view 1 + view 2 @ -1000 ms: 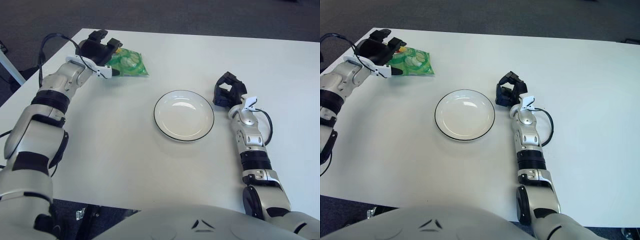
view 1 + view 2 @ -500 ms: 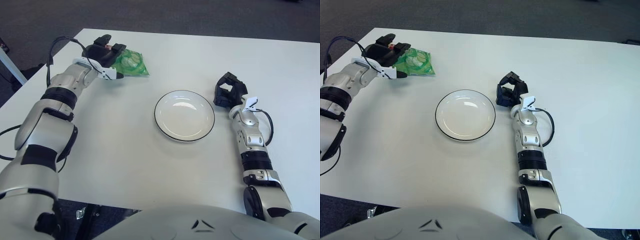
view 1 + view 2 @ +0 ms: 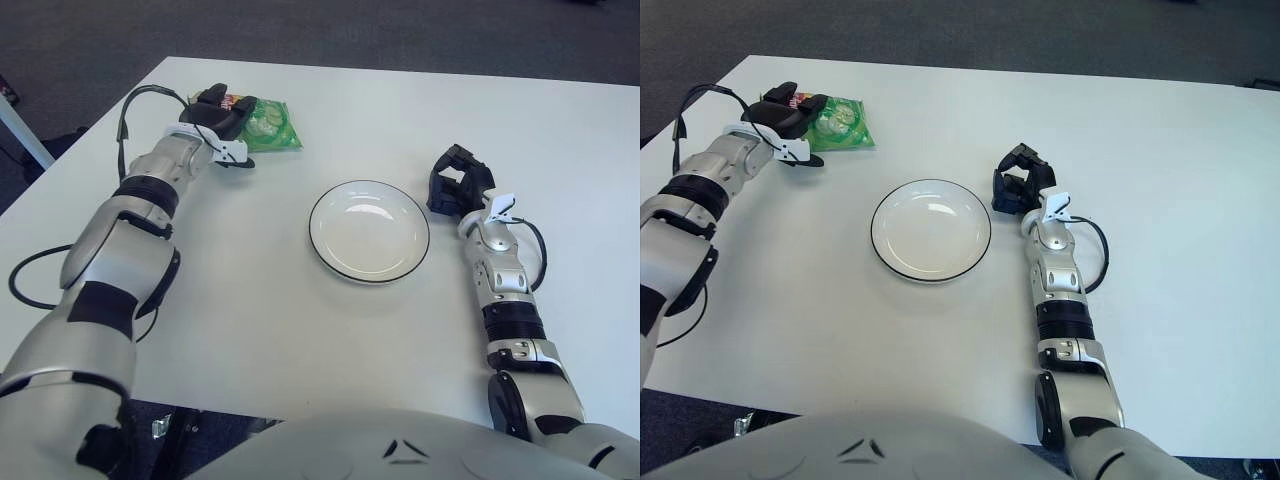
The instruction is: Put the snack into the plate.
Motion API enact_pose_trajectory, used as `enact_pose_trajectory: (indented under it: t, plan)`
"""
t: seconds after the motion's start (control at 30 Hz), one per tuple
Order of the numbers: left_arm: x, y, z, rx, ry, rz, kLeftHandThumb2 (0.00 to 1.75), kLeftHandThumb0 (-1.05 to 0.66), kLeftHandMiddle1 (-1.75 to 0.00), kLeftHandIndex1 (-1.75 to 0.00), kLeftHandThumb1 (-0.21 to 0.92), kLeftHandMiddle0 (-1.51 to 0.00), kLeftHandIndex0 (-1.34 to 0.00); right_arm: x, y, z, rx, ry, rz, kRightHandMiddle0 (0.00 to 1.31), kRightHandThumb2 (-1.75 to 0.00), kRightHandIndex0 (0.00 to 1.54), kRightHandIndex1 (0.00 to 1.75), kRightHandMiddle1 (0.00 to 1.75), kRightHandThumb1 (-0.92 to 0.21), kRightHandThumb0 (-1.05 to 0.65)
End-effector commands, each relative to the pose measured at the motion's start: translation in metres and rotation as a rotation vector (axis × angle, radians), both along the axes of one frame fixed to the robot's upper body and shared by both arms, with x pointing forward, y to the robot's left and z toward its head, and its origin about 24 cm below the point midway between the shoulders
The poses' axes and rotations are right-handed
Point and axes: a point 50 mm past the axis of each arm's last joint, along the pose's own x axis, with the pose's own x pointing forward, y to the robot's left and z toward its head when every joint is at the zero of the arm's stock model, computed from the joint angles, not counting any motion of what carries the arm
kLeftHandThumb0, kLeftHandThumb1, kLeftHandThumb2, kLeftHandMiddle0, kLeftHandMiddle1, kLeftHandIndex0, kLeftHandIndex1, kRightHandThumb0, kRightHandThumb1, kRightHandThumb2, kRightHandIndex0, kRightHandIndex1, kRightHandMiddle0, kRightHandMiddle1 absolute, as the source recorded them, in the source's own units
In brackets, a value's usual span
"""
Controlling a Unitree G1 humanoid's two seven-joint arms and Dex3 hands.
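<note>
A green snack bag [image 3: 272,125] lies flat on the white table at the far left. My left hand [image 3: 236,130] reaches in from the left and sits at the bag's left end. Its black fingers [image 3: 228,102] lie over the top edge and the thumb points along the near edge, spread and not closed on the bag. The white plate [image 3: 369,232] with a dark rim stands empty at the table's middle, well to the right of the bag. My right hand [image 3: 455,188] shows just right of the plate, fingers curled, holding nothing.
The white table [image 3: 260,300] spreads around the plate, with its far edge just behind the snack. A black cable [image 3: 135,100] loops off my left wrist. Dark carpet lies beyond the table.
My left hand has slid right along the table and lowered over the bag's left end. The snack has barely shifted. Plate and right hand are unchanged.
</note>
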Motion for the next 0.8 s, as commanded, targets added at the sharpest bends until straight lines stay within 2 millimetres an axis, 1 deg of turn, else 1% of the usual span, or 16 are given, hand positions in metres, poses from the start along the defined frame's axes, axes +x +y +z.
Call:
enact_pose_trajectory:
  t: [0.0,0.07,0.23,0.3,0.37,0.4,0.43,0.47,0.53,0.57,0.6,0.67,0.7,0.73,0.77]
  plan:
    - [-0.001,-0.008,-0.012,-0.027,0.011,0.036,0.13,-1.05,0.0,0.0,0.91,0.0,0.0,-0.016,-0.006,-0.034,-0.011,0.126,-0.011,0.65,-1.37,1.2,1.75,1.75,-0.27,-0.5]
    - [-0.003,-0.008,-0.019,-0.038,0.021,0.052,0.12,-1.05,0.0,0.0,0.91,0.0,0.0,-0.017,-0.006,-0.034,-0.014,0.123,-0.011,0.65,-1.37,1.2,1.75,1.75,-0.27,-0.5]
    - [-0.004,-0.007,-0.023,-0.055,0.034,0.069,0.12,-1.05,0.0,0.0,0.92,0.0,0.0,-0.017,-0.006,-0.034,-0.018,0.121,-0.014,0.66,-1.38,1.21,1.75,1.75,-0.27,-0.5]
    - [-0.006,-0.005,-0.028,-0.054,0.039,0.08,0.13,-1.05,0.0,0.0,0.92,0.0,0.0,-0.018,-0.006,-0.034,-0.018,0.121,-0.015,0.66,-1.38,1.21,1.75,1.75,-0.27,-0.5]
    - [-0.009,-0.002,-0.036,-0.039,0.04,0.091,0.12,-1.01,-0.03,0.0,0.9,-0.06,0.0,-0.018,-0.006,-0.034,-0.017,0.12,-0.015,0.66,-1.38,1.21,1.75,1.75,-0.26,-0.5]
    - [-0.011,-0.001,-0.039,-0.03,0.04,0.093,0.13,-0.98,-0.11,-0.01,0.88,-0.06,0.0,-0.018,-0.006,-0.034,-0.017,0.12,-0.014,0.66,-1.38,1.21,1.75,1.75,-0.26,-0.5]
    - [-0.012,-0.001,-0.042,-0.022,0.04,0.097,0.19,-0.95,-0.27,-0.04,0.83,-0.04,0.0,-0.018,-0.006,-0.034,-0.017,0.12,-0.012,0.66,-1.38,1.21,1.75,1.75,-0.26,-0.5]
    - [-0.013,0.0,-0.044,-0.016,0.039,0.099,0.24,-0.93,-0.33,-0.05,0.79,-0.03,0.0,-0.018,-0.006,-0.034,-0.017,0.12,-0.011,0.66,-1.38,1.22,1.75,1.75,-0.26,-0.5]
    - [-0.014,0.0,-0.046,0.0,0.035,0.107,0.45,-0.84,-0.54,-0.1,0.65,-0.01,0.0,-0.018,-0.006,-0.034,-0.017,0.12,-0.006,0.66,-1.38,1.22,1.75,1.75,-0.26,-0.5]
    - [-0.014,0.0,-0.047,0.012,0.029,0.114,0.52,-0.81,-0.6,-0.12,0.59,-0.01,0.0,-0.019,-0.006,-0.034,-0.019,0.121,-0.003,0.66,-1.38,1.22,1.75,1.75,-0.26,-0.5]
    - [-0.014,0.001,-0.047,0.02,0.025,0.118,0.57,-0.78,-0.66,-0.14,0.56,-0.01,0.0,-0.019,-0.006,-0.034,-0.02,0.121,-0.001,0.66,-1.39,1.22,1.75,1.75,-0.26,-0.5]
    - [-0.014,0.001,-0.047,0.029,0.015,0.125,0.72,-0.67,-0.83,-0.21,0.46,0.0,0.0,-0.019,-0.005,-0.034,-0.022,0.12,0.003,0.67,-1.39,1.23,1.75,1.75,-0.26,-0.51]
    - [-0.015,0.003,-0.048,0.025,-0.001,0.133,0.76,-0.63,-0.89,-0.23,0.42,0.0,0.0,-0.019,-0.005,-0.033,-0.024,0.119,0.007,0.67,-1.39,1.23,1.75,1.75,-0.25,-0.51]
    - [-0.017,0.006,-0.051,0.023,-0.018,0.144,0.8,-0.58,-0.97,-0.3,0.4,0.0,0.0,-0.019,-0.005,-0.033,-0.024,0.117,0.01,0.67,-1.39,1.24,1.75,1.75,-0.25,-0.51]
    - [-0.019,0.008,-0.053,0.021,-0.029,0.152,0.91,-0.45,-1.18,-0.48,0.33,0.0,0.0,-0.019,-0.005,-0.033,-0.025,0.115,0.013,0.67,-1.4,1.25,1.75,1.75,-0.25,-0.51]
